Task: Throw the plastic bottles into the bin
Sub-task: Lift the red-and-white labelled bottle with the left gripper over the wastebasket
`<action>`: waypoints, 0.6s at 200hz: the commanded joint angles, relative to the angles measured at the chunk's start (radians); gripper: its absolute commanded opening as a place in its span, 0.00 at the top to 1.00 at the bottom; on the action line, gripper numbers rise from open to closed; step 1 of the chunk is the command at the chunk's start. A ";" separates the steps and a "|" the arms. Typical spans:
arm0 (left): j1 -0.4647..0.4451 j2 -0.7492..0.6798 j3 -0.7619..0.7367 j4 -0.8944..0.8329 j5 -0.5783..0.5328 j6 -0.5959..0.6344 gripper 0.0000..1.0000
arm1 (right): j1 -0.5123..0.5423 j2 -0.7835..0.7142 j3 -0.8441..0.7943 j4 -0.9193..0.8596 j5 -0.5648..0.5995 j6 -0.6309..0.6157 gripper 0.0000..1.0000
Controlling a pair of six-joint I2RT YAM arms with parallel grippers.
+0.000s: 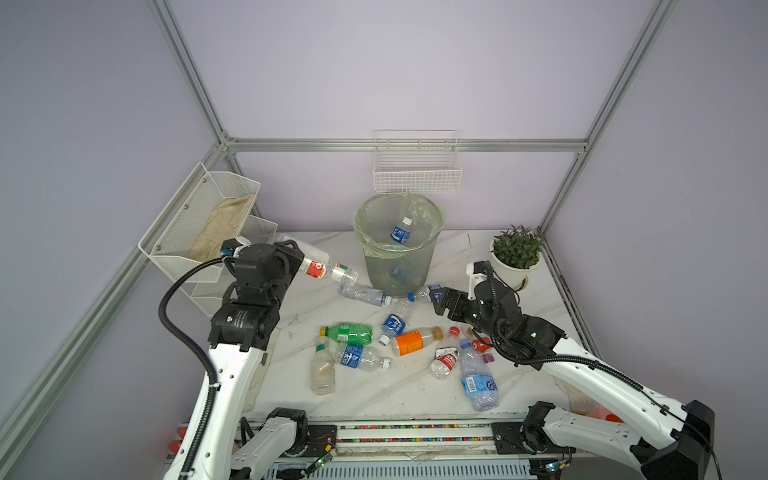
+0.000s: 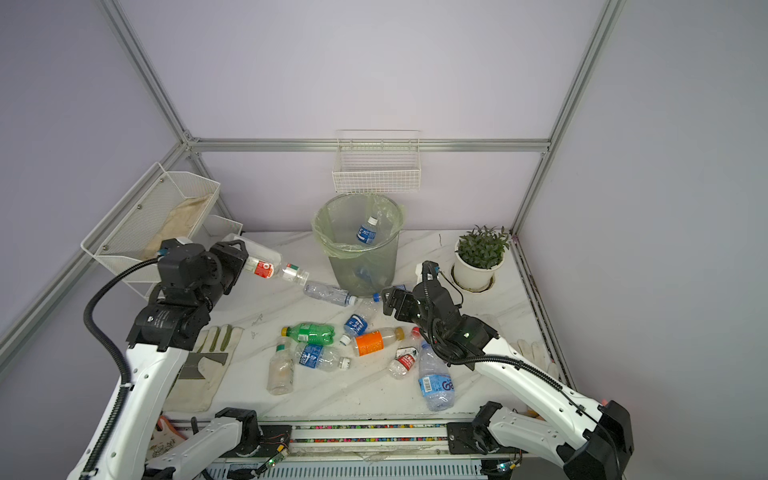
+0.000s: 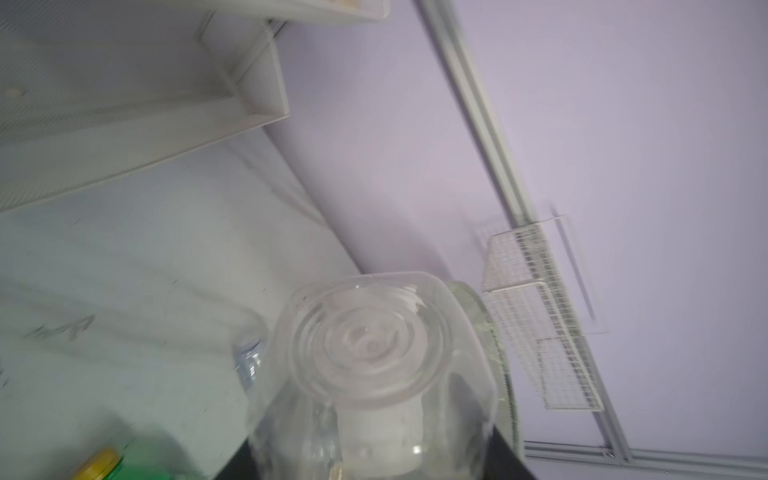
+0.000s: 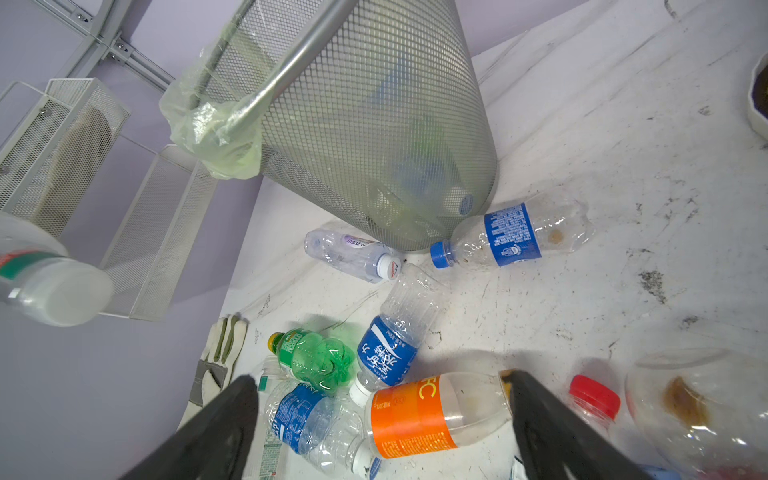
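My left pincer (image 1: 298, 261) grips a red-label bottle (image 1: 318, 268), right pincer (image 1: 435, 302) open and empty. The bin (image 1: 376, 266) holds a few, about 10 bottles (image 1: 415, 341) wait on the worktop (image 1: 374, 395).

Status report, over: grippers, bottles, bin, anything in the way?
Left gripper shut on red-label bottle, held aloft left of bin. Right gripper open, empty, near orange-label bottle. Clear bottle and blue-cap bottle lie at bin's base; rim unobstructed.
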 commanded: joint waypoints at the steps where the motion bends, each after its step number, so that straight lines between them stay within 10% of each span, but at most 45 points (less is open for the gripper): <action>1: 0.003 -0.089 -0.087 0.399 0.181 0.256 1.00 | -0.003 -0.018 0.033 -0.011 0.003 0.015 0.04; 120: 0.001 -0.111 -0.028 0.542 0.487 0.365 1.00 | -0.004 -0.073 -0.014 -0.015 0.006 0.043 0.05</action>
